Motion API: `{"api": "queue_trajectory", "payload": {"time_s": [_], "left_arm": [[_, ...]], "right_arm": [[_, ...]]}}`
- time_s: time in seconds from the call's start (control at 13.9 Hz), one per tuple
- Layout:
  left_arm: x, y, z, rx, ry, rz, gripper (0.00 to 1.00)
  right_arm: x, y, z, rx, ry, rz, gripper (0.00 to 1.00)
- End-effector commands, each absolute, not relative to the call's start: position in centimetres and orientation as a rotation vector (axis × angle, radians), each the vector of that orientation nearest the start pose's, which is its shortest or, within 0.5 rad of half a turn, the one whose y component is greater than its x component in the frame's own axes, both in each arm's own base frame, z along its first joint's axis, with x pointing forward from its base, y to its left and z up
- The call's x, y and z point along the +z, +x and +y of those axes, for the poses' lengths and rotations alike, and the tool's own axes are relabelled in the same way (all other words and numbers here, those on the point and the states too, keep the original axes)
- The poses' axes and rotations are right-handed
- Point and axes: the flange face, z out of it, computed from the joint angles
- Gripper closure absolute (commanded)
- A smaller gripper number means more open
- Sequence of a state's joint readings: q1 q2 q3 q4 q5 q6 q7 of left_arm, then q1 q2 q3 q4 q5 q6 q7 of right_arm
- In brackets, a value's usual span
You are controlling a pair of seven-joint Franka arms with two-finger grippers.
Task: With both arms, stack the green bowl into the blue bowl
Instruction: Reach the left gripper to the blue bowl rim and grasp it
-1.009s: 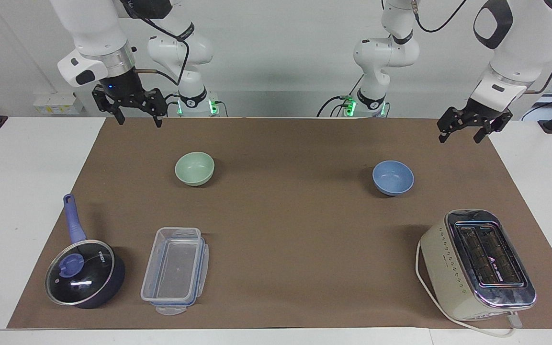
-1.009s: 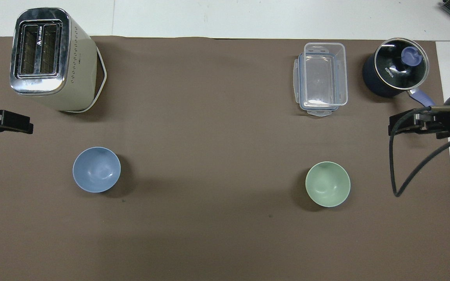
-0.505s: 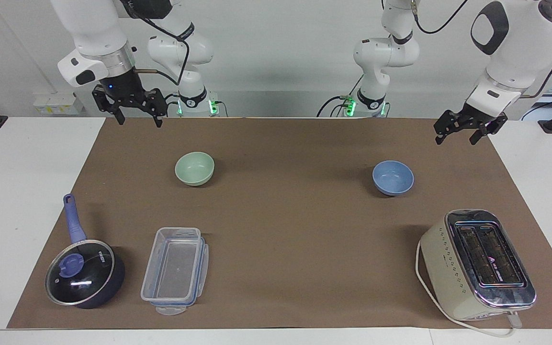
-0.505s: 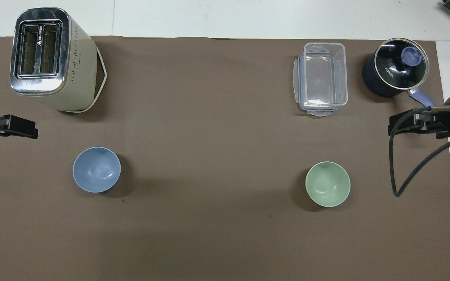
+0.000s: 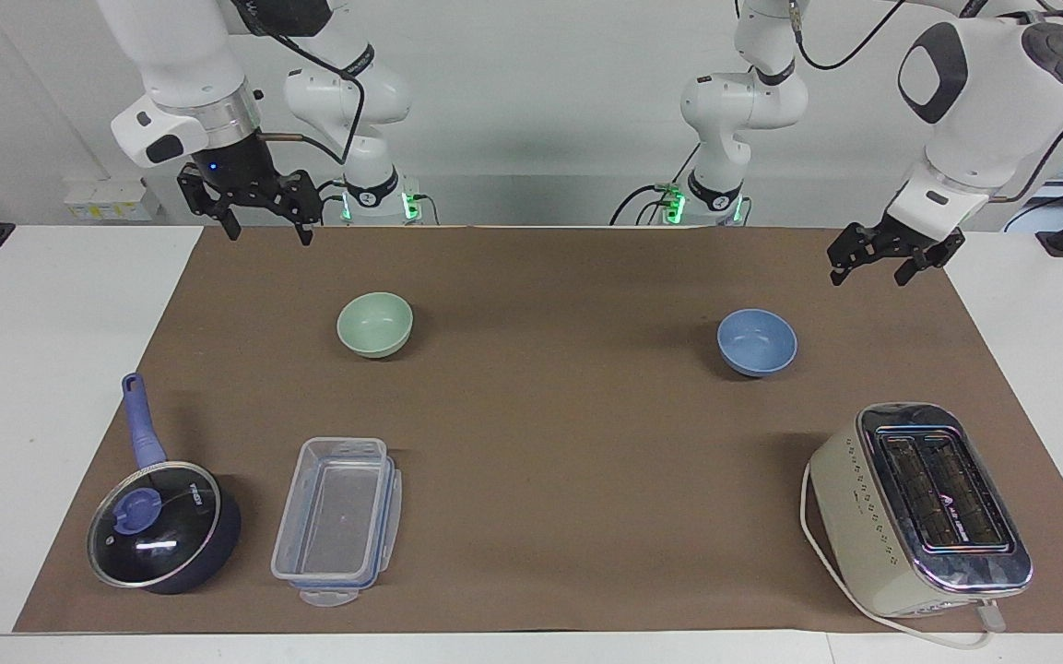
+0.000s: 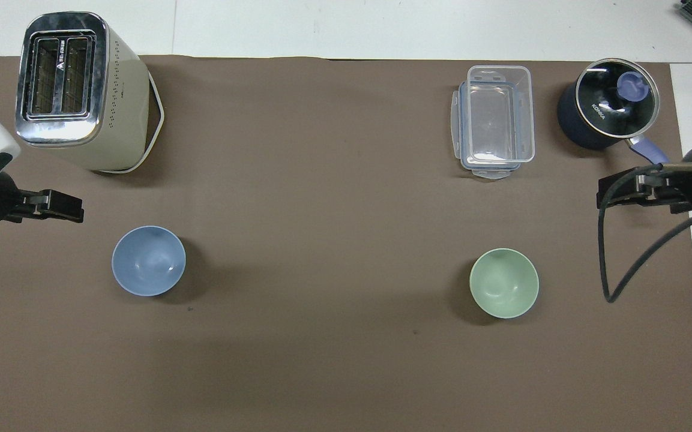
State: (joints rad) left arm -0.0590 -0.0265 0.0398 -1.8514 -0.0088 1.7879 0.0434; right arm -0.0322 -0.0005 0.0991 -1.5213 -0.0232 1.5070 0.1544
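The pale green bowl [image 5: 374, 323] [image 6: 504, 283] stands upright and empty on the brown mat, toward the right arm's end. The blue bowl [image 5: 757, 341] [image 6: 148, 260], also upright and empty, stands toward the left arm's end. My left gripper [image 5: 868, 275] [image 6: 79, 213] hangs open in the air over the mat's edge, off to the side of the blue bowl and apart from it. My right gripper [image 5: 269, 234] [image 6: 601, 200] hangs open over the mat's corner by its own base, well clear of the green bowl, and waits there. Neither gripper holds anything.
A cream toaster [image 5: 918, 507] [image 6: 75, 90] with its cord stands farther from the robots than the blue bowl. A clear plastic container [image 5: 337, 521] [image 6: 496, 120] and a dark lidded saucepan [image 5: 162, 526] [image 6: 607, 111] with a blue handle lie farther out than the green bowl.
My left gripper has swung in over the mat toward the blue bowl, still open. The right arm and both bowls have not moved.
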Motion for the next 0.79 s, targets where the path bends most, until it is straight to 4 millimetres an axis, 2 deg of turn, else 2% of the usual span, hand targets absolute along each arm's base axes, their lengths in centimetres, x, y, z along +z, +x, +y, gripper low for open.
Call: {"api": "queue_trajectory", "payload": {"time_s": [0.0, 0.36, 0.58, 0.72], "left_arm": [[49.3, 53.7, -0.8, 0.022, -3.139, 0.051, 0.0], [44.1, 53.1, -1.2, 0.005, -3.143, 0.015, 0.0], [40.1, 52.3, -1.3, -0.045, -3.145, 0.006, 0.0], [38.2, 51.7, -1.2, -0.086, -3.149, -0.02, 0.0]], "right_arm": [[64.1, 54.2, 3.6, 0.012, -3.154, 0.173, 0.0], [64.2, 54.1, 3.6, 0.009, -3.154, 0.173, 0.0], [64.2, 54.1, 3.7, 0.009, -3.154, 0.171, 0.0], [64.2, 54.1, 3.6, 0.012, -3.154, 0.171, 0.0]]}}
